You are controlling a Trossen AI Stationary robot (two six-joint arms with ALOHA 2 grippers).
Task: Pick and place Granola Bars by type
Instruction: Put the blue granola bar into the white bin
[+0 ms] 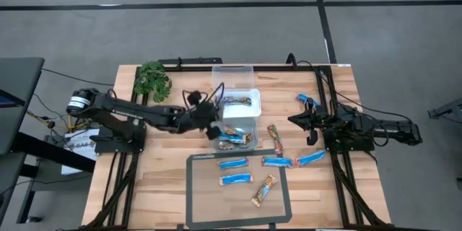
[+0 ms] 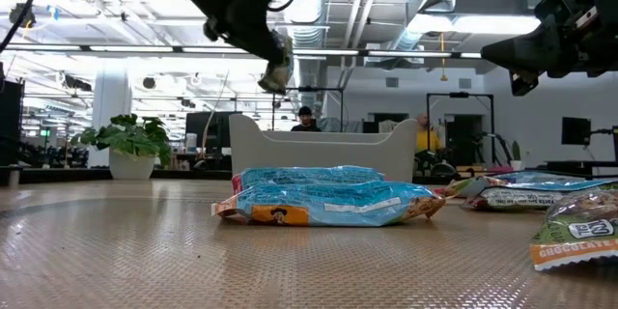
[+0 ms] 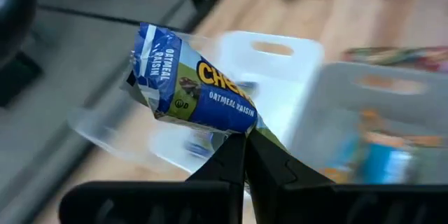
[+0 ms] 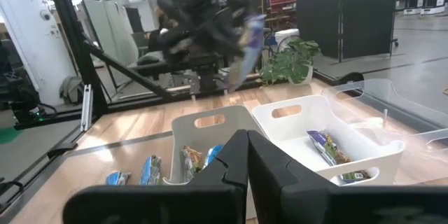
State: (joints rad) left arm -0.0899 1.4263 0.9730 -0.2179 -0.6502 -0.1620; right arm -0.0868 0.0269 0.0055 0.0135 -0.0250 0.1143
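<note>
A pale wooden table (image 1: 166, 188) holds one white and one grey plastic bin (image 1: 234, 119) with cut-out handles, a clear lidless box behind them, a dark-rimmed tray (image 1: 193, 188) in front, and a green leafy plant (image 1: 152, 79) at the far left corner. The left gripper (image 3: 245, 134), raised above the bins, pinches one crinkled blue-and-green wrapped granola bar (image 3: 183, 87) by its end between closed fingers; the bar sticks out beyond the fingertips. More granola bars (image 1: 234, 162) lie flat on the tray, in both bins and loose on the wood toward the right. The right gripper (image 1: 312, 128) hovers near the table's right edge, fingers pressed together, holding nothing.
</note>
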